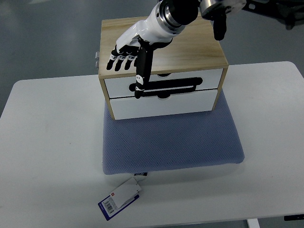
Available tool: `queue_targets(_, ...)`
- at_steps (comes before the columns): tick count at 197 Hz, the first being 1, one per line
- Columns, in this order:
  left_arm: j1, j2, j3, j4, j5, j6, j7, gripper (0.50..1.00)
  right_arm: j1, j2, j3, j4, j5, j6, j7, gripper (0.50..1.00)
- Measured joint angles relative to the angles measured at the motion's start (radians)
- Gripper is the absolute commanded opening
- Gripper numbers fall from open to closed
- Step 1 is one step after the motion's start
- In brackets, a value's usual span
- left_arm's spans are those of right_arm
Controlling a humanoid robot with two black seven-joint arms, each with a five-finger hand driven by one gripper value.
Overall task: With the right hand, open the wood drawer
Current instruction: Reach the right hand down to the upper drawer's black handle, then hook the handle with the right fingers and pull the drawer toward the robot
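Your wood drawer (164,83) sits shut in the cabinet (190,45) on the blue mat (173,142), long axis left-right, front facing you; right hand (129,54) fingers (139,80) spread, one hanging over its left front

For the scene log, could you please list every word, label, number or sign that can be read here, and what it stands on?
Nothing can be read.
Paper tag at the front edge of the blue mat: a barcode and small print, too small to read.
Small dark label on the mat's front edge: too small to read.
Wood drawer box: no text visible.
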Motion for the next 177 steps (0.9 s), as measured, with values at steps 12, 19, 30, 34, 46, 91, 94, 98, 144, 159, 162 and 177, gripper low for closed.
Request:
queue_targets(12,0.000,0.000,0.000,0.000,0.000,0.000,0.000,1.000,-0.008,0.002,-0.010,0.000,0.029,-0.025,-0.018,0.944)
queue_targets(19,0.000,0.000,0.001,0.000,0.000,0.000,0.000,1.000,-0.012,0.003,-0.019,0.002,0.044,-0.037,-0.027,0.944)
queue_targets(30,0.000,0.000,0.001,-0.001,0.000,0.000,0.000,1.000,-0.017,0.003,-0.030,0.007,0.061,-0.050,-0.037,0.944)
queue_targets(34,0.000,0.000,0.001,-0.002,0.000,0.000,0.000,1.000,-0.019,0.003,-0.034,0.008,0.065,-0.053,-0.038,0.944)
queue_targets(46,0.000,0.000,0.002,-0.002,0.000,0.000,0.000,1.000,-0.029,0.003,-0.048,0.011,0.073,-0.063,-0.040,0.944)
queue_targets(91,0.000,0.000,0.002,-0.001,0.000,0.001,0.000,1.000,-0.066,-0.002,-0.067,0.013,0.074,-0.070,-0.042,0.944)
queue_targets(94,0.000,0.000,0.002,-0.001,0.000,0.001,0.000,1.000,-0.068,-0.002,-0.070,0.013,0.074,-0.071,-0.042,0.944)
queue_targets(98,0.000,0.000,0.002,0.000,0.000,0.001,0.000,1.000,-0.071,-0.003,-0.074,0.013,0.073,-0.071,-0.042,0.944)
queue_targets(144,0.000,0.000,0.003,-0.002,0.000,0.001,0.000,1.000,-0.092,-0.015,-0.108,0.013,0.025,-0.076,-0.042,0.944)
queue_targets(159,0.000,0.000,0.003,-0.003,0.000,0.001,0.000,1.000,-0.093,-0.021,-0.120,0.013,0.007,-0.077,-0.042,0.944)
queue_targets(162,0.000,0.000,0.003,-0.003,0.000,0.001,0.000,1.000,-0.094,-0.023,-0.122,0.012,0.005,-0.077,-0.042,0.944)
queue_targets(177,0.000,0.000,0.003,-0.003,0.000,0.001,0.000,1.000,-0.094,-0.026,-0.129,0.012,0.001,-0.077,-0.042,0.944)
